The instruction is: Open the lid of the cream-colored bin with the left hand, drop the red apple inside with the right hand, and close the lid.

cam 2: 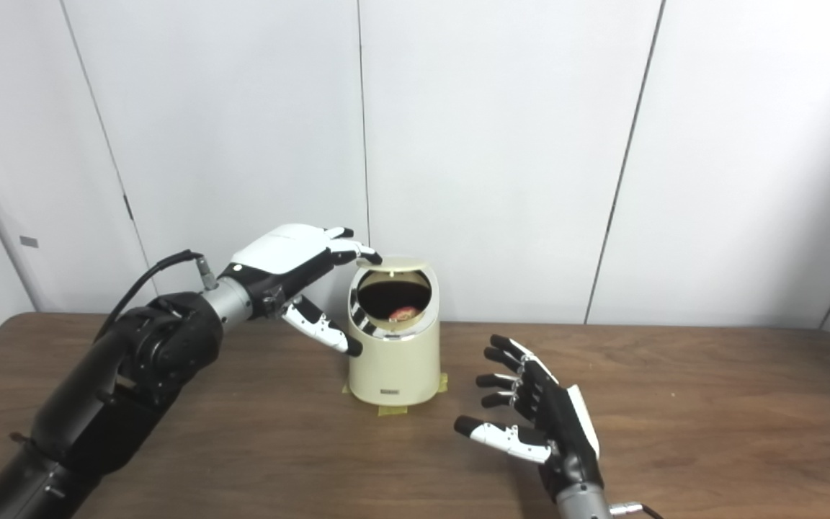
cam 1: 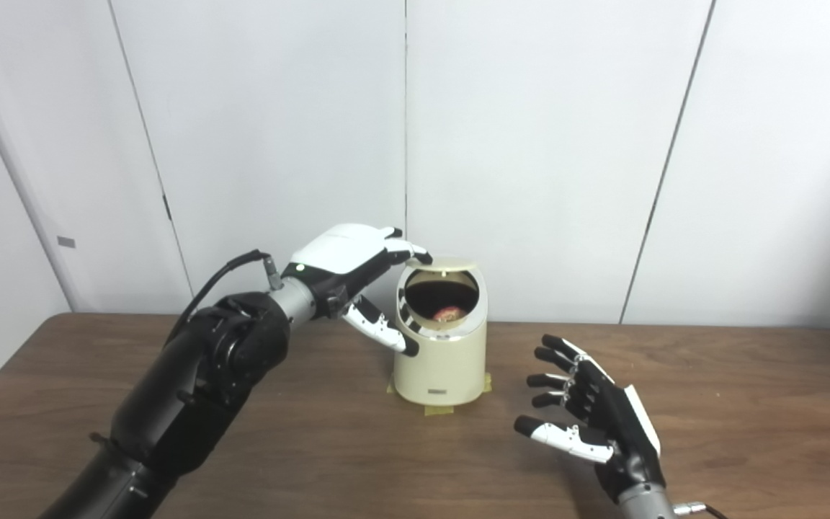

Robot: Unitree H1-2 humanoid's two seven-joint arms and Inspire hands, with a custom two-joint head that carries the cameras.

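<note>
The cream-colored bin (cam 1: 441, 360) stands upright at the middle of the brown table, taped down at its base. Its lid (cam 1: 444, 264) is swung up and back, leaving the dark mouth uncovered. The red apple (cam 1: 448, 313) lies inside the bin, partly visible through the opening. My left hand (cam 1: 354, 270) hovers at the bin's upper left, fingertips touching the raised lid's edge, thumb in the air in front of the bin's left side, fingers apart. My right hand (cam 1: 588, 407) is low over the table to the right of the bin, palm facing left, fingers spread and holding nothing.
The brown wooden table (cam 1: 732, 404) runs wide on both sides of the bin. White wall panels (cam 1: 545, 144) stand close behind it. Yellow tape tabs (cam 1: 438, 411) mark the bin's foot. A black cable (cam 1: 220, 277) loops off my left wrist.
</note>
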